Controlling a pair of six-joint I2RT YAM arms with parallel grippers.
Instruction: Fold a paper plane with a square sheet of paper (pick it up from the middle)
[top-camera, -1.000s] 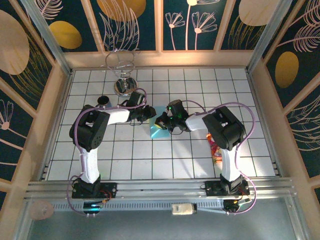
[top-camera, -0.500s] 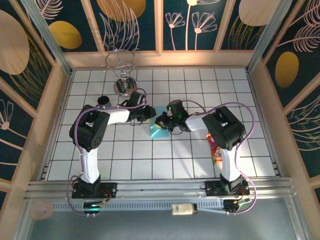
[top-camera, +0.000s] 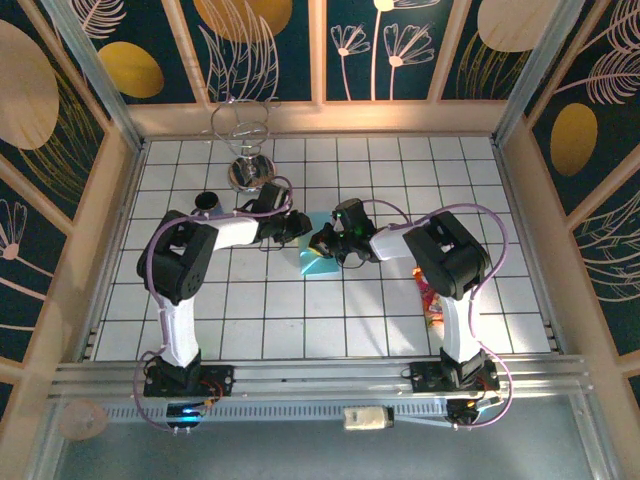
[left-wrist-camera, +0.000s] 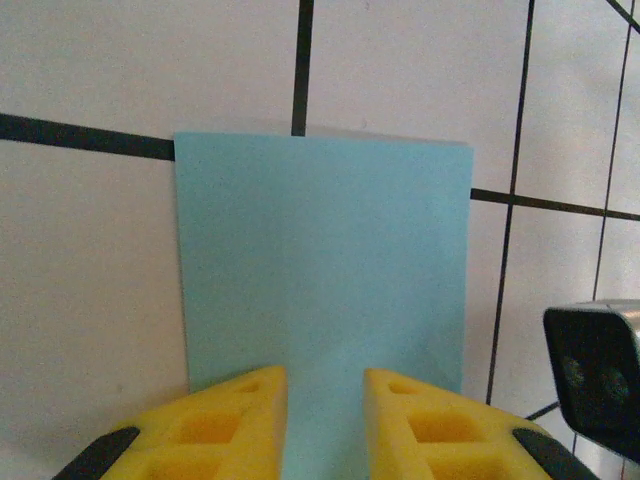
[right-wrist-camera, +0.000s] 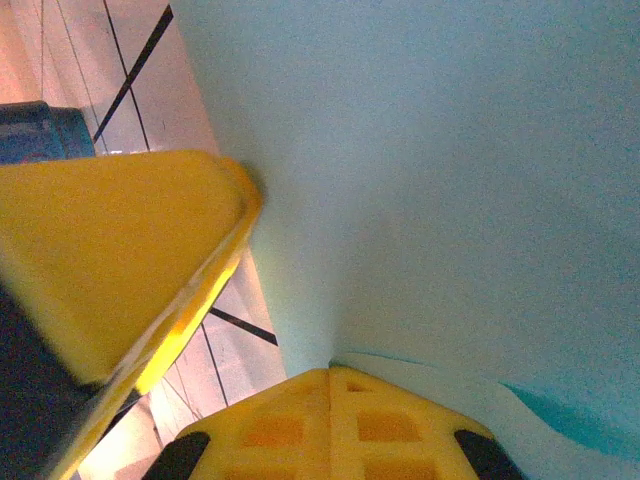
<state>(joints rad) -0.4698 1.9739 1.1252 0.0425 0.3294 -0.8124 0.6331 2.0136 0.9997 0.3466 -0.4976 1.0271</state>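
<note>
On the tiled worktop (top-camera: 200, 320), the light-blue sheet of paper (left-wrist-camera: 320, 270) lies folded at the centre between both arms. The right hand (right-wrist-camera: 285, 280) pinches its edge; the left hand (left-wrist-camera: 325, 378), fingers slightly spread, is over the sheet's surface

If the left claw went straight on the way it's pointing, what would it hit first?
Probably the light-blue paper sheet on the tiled table, directly ahead of the left claw; depth is unclear.
</note>
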